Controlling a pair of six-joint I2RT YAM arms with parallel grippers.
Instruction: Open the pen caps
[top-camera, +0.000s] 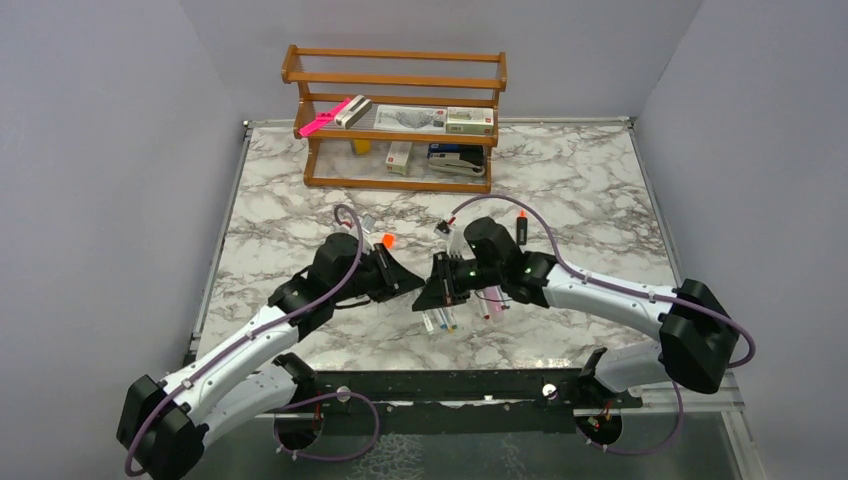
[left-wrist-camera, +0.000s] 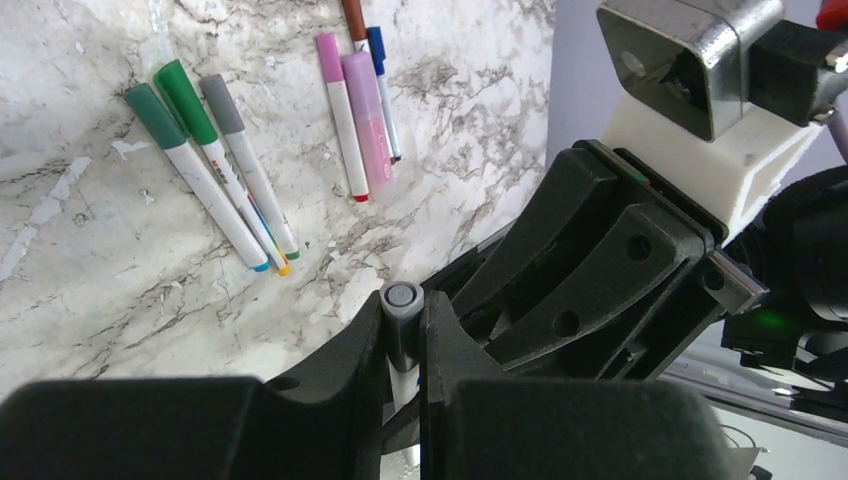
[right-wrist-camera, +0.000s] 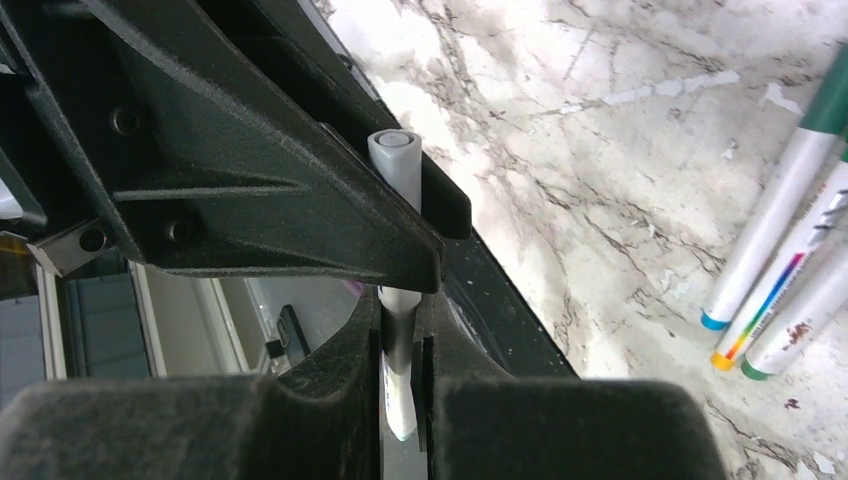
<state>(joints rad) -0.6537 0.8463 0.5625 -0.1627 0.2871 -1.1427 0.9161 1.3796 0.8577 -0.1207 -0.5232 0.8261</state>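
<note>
A white-barrelled marker with a grey pen cap hangs above the table between both grippers. My left gripper is shut on the grey cap. My right gripper is shut on the marker's white barrel. The two grippers meet tip to tip over the table's middle. Capped markers lie on the marble: two green-capped ones, a grey-capped one, a lilac-capped one, a blue-capped one and a dark red one. A pink highlighter lies among them.
A wooden shelf stands at the back with small boxes and a long bright-pink item. A loose orange cap lies behind the left gripper. A black highlighter lies behind the right arm. The table's metal front rail runs by the arm bases.
</note>
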